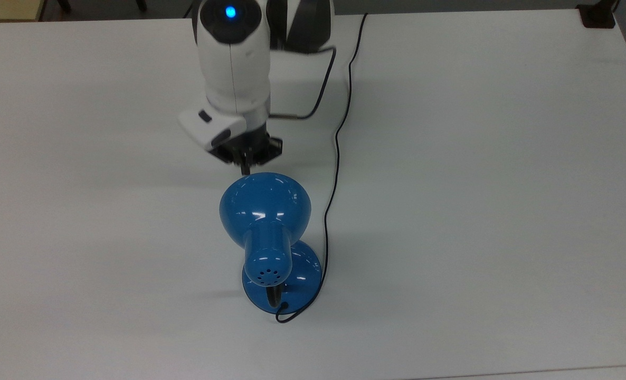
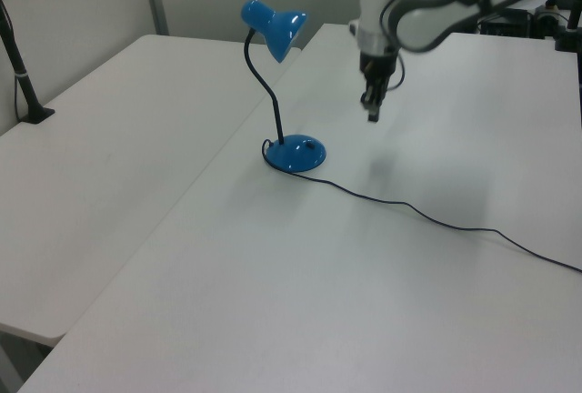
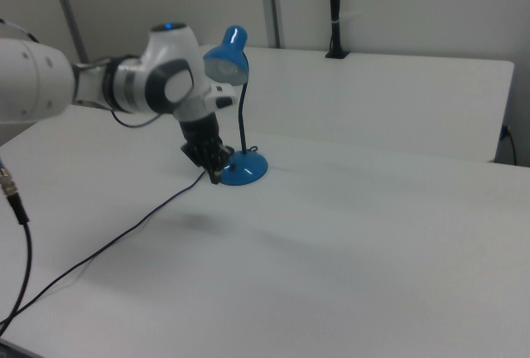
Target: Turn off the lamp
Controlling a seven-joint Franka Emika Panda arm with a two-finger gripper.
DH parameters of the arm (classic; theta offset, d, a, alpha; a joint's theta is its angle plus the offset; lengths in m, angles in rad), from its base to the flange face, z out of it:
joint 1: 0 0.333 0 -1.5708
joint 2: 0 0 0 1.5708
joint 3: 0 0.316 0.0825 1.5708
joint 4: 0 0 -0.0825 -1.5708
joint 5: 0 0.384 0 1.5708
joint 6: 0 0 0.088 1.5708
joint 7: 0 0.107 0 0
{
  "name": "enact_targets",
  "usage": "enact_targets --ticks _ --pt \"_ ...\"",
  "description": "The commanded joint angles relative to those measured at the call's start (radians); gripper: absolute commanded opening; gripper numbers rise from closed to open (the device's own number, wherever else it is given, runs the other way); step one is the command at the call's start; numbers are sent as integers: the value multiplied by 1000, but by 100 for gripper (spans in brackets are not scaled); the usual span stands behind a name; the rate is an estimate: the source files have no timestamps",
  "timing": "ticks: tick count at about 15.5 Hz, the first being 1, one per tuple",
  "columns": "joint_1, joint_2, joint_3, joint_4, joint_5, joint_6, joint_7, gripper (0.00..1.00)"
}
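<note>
A big white table holds everything. The white robot arm hangs above it. The blue lamp stands near the middle of the table, its round base flat on top. The gripper hangs in the air at about 2 o'clock from the base in the left view, touching nothing, its fingers pressed together. A thin black cord runs from the base across the table.

A glossy blue lamp with black gooseneck and black cord stands on a white table beside a white-and-black arm.
</note>
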Motion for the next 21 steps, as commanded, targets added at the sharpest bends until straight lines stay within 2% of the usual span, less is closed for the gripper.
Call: enact_targets --ticks 1,2,5,10,15,21 --pt "-4 -192 1 -69 -5 -170 6 73" --pt "-10 -229 1 -81 -5 -189 8 100" --pt "-36 -343 1 -129 -5 -207 0 100" --pt "-70 -406 2 -124 -5 -298 0 100" --pt "-78 -384 -9 -61 -4 -348 2 100" --pt "-81 -383 -9 -60 -4 -368 -1 100"
